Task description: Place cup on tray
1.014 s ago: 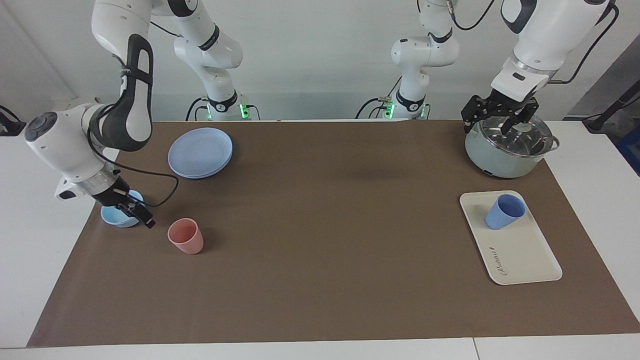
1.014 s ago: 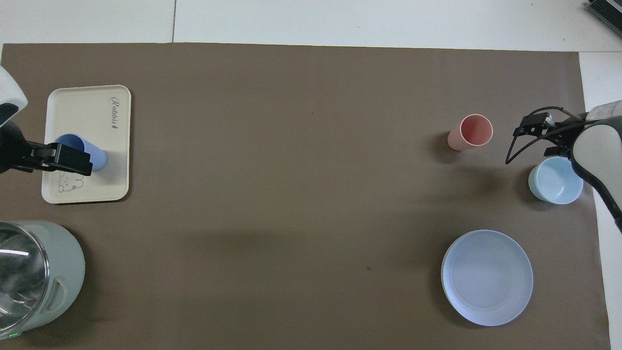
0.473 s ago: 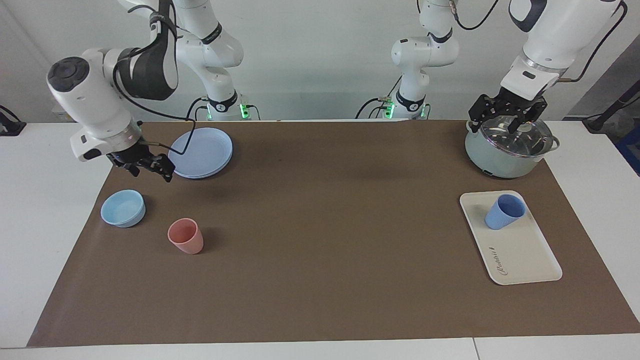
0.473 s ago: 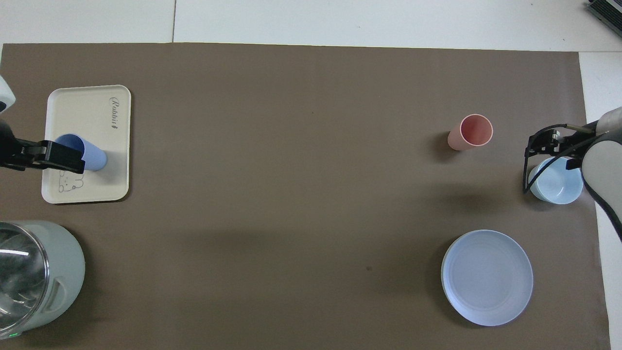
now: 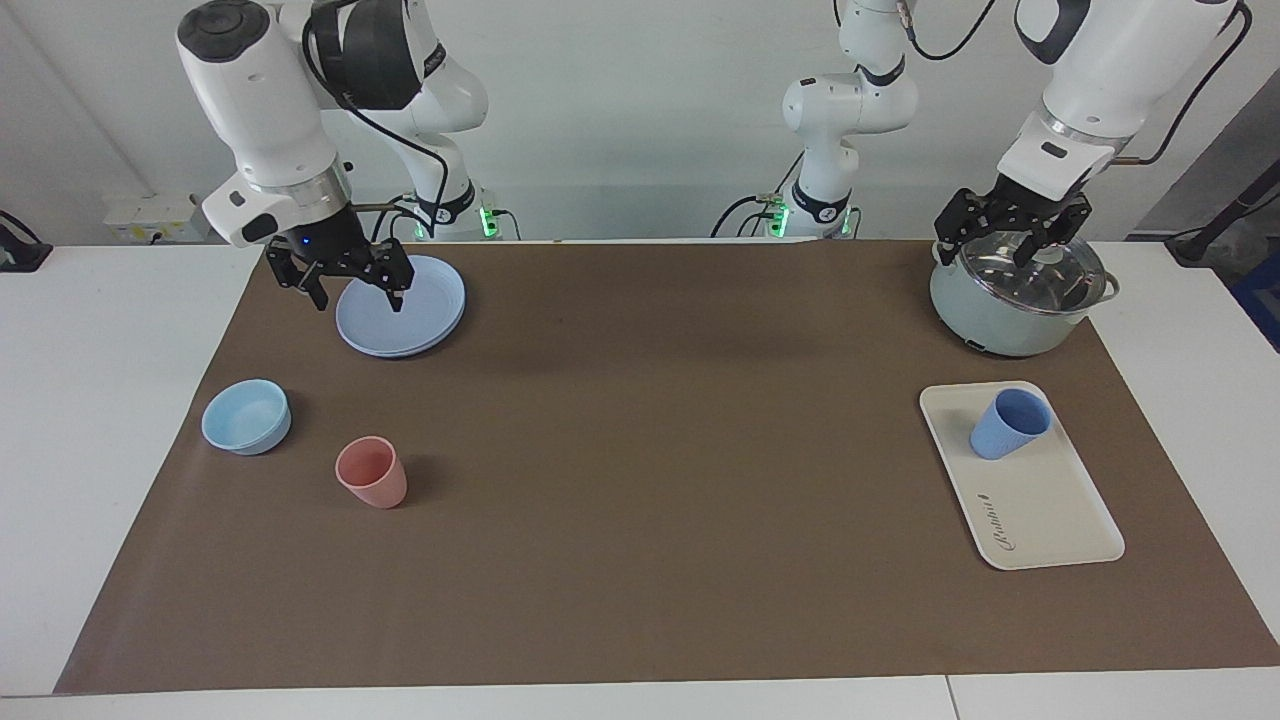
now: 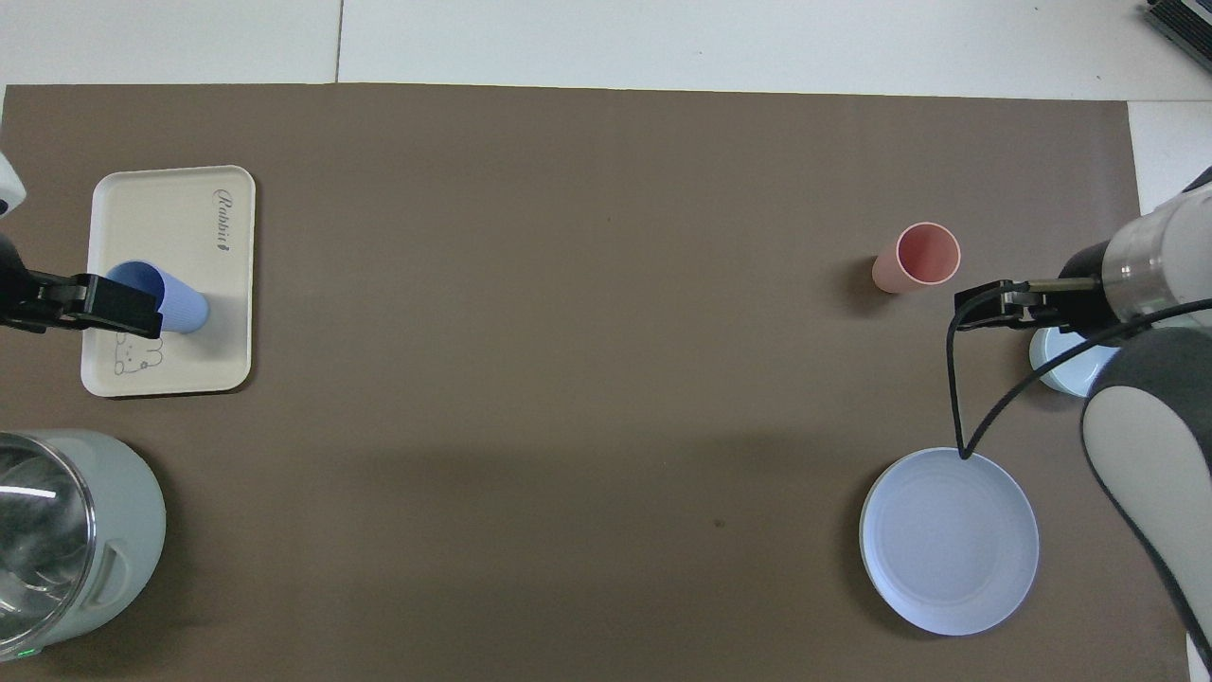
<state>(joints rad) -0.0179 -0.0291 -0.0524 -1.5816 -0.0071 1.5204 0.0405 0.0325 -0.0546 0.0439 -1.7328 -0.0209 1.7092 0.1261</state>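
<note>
Right gripper [image 5: 347,287] risen from light-blue bowl [image 5: 246,416] to high over mat near pink cup, fingers spread, empty. Left gripper [image 5: 1008,232] spread high over tray. Periwinkle cup [image 5: 1009,423] upright on tray [image 5: 1040,505]; risk: returning arm toppling cup.

High facing view — steep overhead

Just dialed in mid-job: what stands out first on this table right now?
The blue cup stands upright on the cream tray at the left arm's end, so placement looks done. The left gripper hangs open high over the tray. The right gripper hangs open high over the mat near the pink cup.
</note>
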